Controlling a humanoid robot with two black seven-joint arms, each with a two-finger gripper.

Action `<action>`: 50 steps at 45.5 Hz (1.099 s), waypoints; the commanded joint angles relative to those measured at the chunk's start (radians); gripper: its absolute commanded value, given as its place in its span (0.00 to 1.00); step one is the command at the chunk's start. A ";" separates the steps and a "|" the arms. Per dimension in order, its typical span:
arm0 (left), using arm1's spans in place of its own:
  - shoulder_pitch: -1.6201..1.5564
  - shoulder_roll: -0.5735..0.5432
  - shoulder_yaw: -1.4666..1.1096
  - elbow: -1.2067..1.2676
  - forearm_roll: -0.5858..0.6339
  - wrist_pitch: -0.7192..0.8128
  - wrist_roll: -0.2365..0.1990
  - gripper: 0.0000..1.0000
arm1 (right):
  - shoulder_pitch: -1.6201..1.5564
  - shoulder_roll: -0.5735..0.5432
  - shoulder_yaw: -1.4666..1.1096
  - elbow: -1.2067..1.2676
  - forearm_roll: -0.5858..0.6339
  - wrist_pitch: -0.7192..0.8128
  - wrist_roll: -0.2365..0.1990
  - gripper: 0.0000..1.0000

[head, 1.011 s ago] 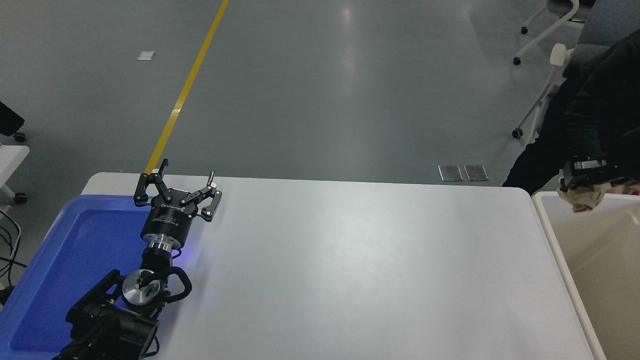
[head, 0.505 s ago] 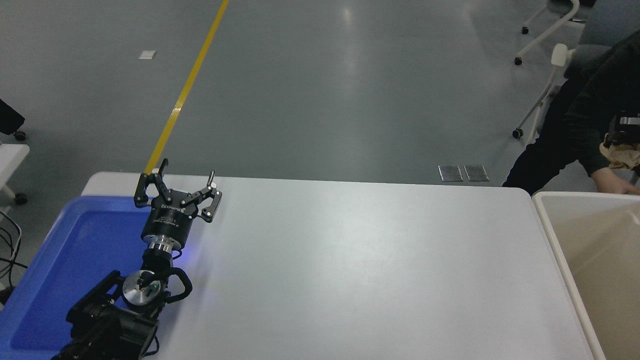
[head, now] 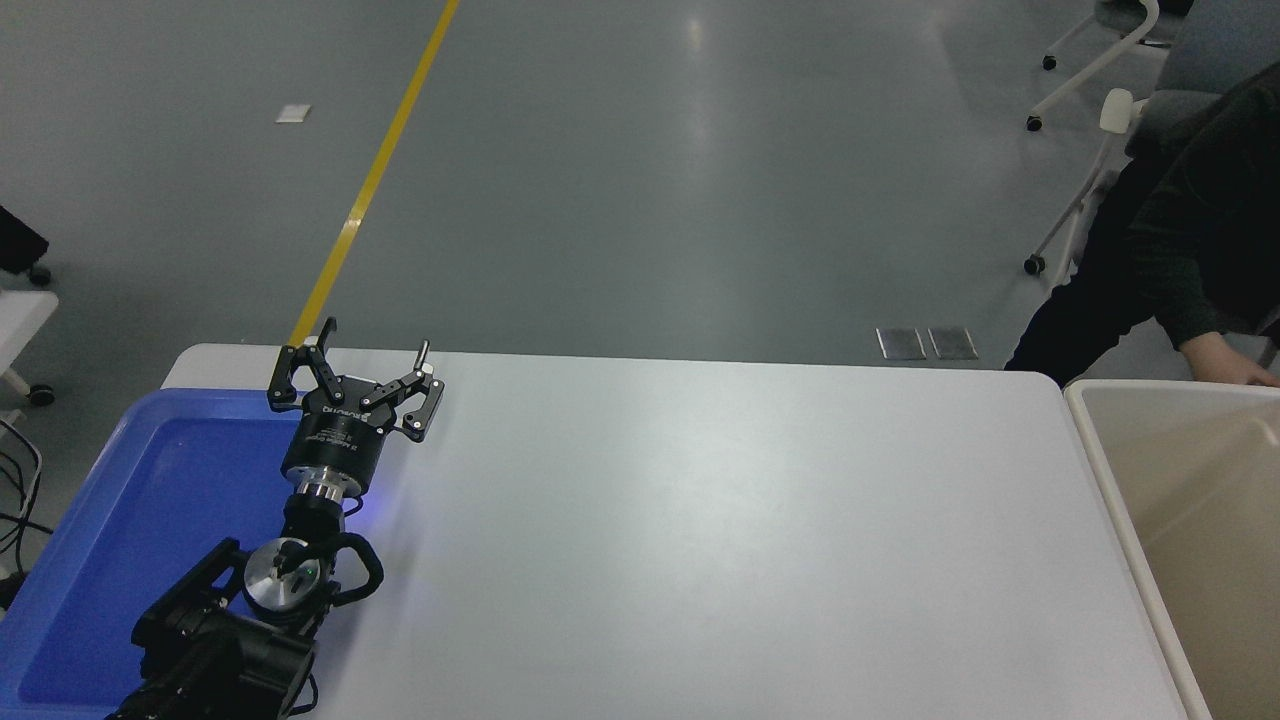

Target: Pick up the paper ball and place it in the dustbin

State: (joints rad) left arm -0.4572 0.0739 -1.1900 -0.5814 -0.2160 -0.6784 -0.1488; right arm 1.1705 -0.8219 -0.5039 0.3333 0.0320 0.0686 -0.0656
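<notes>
The right gripper and paper ball, seen at three o'clock earlier, are gone from view; the left gripper (head: 357, 372) is parked, fingers spread; release into the dustbin (head: 1093, 440) cannot be confirmed

The left gripper (head: 358, 369) hangs with its jaws spread over the far right corner of the blue tray (head: 120, 520), on the white table (head: 700, 520). The dustbin (head: 1105, 470) stands at the table's right end; a person's hand (head: 1228, 362) rests on its far rim.
</notes>
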 commanded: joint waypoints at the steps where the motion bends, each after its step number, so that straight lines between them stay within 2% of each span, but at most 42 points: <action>1: 0.000 0.000 0.000 0.000 0.000 0.000 0.000 0.99 | -0.356 0.177 0.464 -0.356 0.031 -0.029 -0.057 0.00; 9: 0.000 0.000 0.000 0.000 0.000 0.000 0.000 0.99 | -0.440 0.266 0.612 -0.364 0.069 -0.087 -0.060 0.00; 14: -0.001 0.000 0.000 0.000 0.000 0.000 0.000 0.99 | -0.489 0.322 0.735 -0.362 0.074 -0.105 -0.082 0.00; 24: -0.001 0.000 0.000 0.000 -0.002 0.000 0.000 0.99 | -0.548 0.406 0.814 -0.362 0.074 -0.133 -0.074 0.00; 50: -0.001 0.000 0.000 0.002 -0.002 0.000 0.000 0.99 | -0.575 0.449 0.851 -0.361 0.075 -0.136 -0.072 0.00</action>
State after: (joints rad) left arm -0.4585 0.0736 -1.1904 -0.5812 -0.2178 -0.6779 -0.1488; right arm 0.6045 -0.3903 0.3290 -0.0261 0.1065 -0.0646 -0.1380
